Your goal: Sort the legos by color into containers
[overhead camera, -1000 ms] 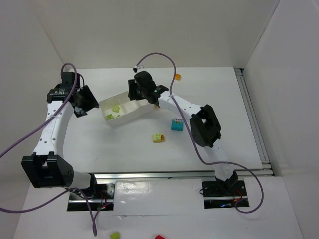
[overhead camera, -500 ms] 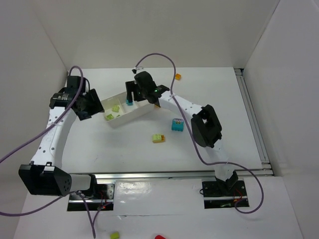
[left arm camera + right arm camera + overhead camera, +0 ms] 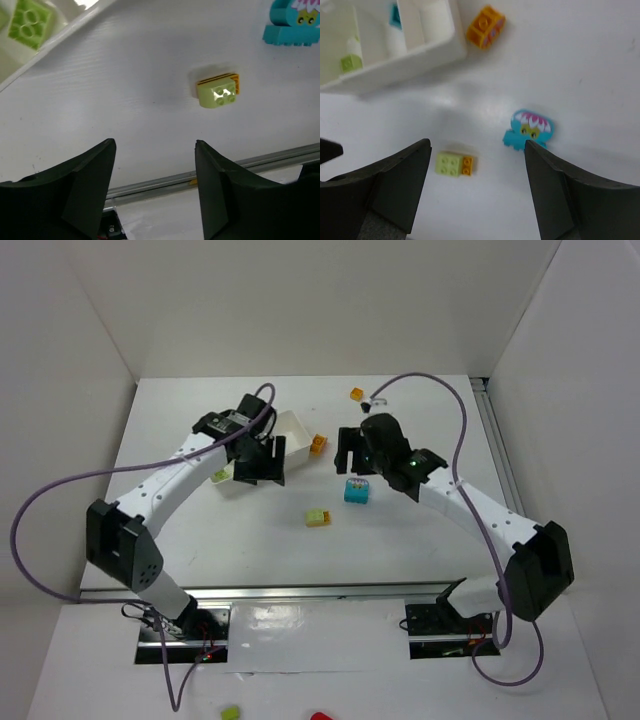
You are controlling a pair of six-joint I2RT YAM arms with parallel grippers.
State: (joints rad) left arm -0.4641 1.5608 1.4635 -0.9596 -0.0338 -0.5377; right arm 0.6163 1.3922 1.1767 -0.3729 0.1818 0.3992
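Observation:
The white tray [image 3: 296, 427] lies at the table's middle left, mostly covered by my left arm. My left gripper [image 3: 262, 466] hangs open and empty at the tray's near edge; its wrist view shows a lime brick [image 3: 30, 22] in the tray [image 3: 75, 27] and a lime-and-orange brick [image 3: 218, 90] ahead. My right gripper [image 3: 345, 452] is open and empty, right of the tray, above the cyan picture block [image 3: 530, 127]. In the tray [image 3: 420, 55] lie a cyan brick [image 3: 395, 15] and two lime bricks [image 3: 351, 62]. An orange brick [image 3: 486, 26] sits just outside its corner.
A second orange brick [image 3: 356, 394] lies near the back of the table. The lime-and-orange brick [image 3: 318, 517] and the cyan block [image 3: 356, 490] sit mid-table. A metal rail [image 3: 165, 180] runs along the near edge. White walls close in the sides.
My right gripper opened, left a cyan brick in the tray and drew back to the right. My left arm swung right, over the tray to its near side.

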